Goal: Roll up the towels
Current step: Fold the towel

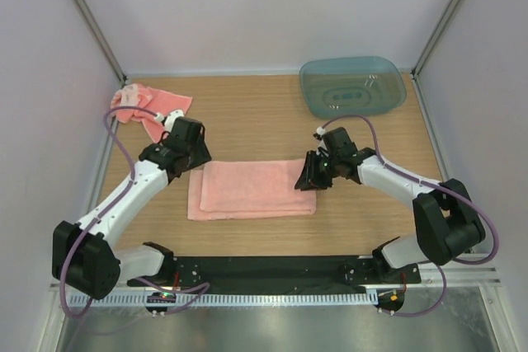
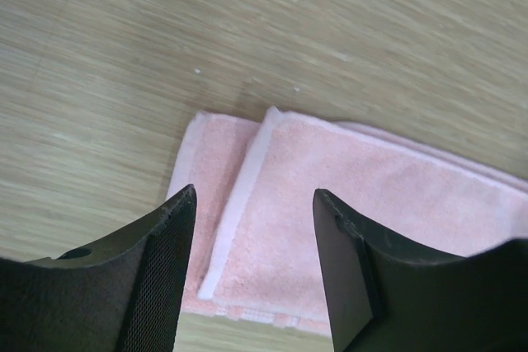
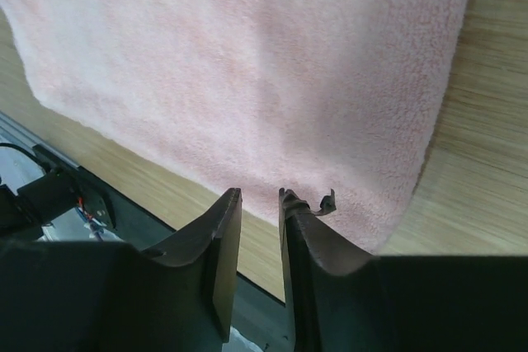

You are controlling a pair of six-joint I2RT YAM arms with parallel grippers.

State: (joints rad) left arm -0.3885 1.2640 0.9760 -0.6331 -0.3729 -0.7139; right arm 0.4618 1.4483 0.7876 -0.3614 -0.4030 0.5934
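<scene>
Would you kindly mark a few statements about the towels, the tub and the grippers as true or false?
1. A folded towel lies flat mid-table. True.
2. The other towel sits in the tub. False: it lies crumpled at the far left corner.
3. The left gripper is open. True.
4. The right gripper grips the tub. False: it is at the folded towel's right end, holding nothing.

The folded towel [image 1: 252,190] lies flat, centred (salmon-pink, layers offset at left); the crumpled towel [image 1: 148,109] sits far-left.
</scene>
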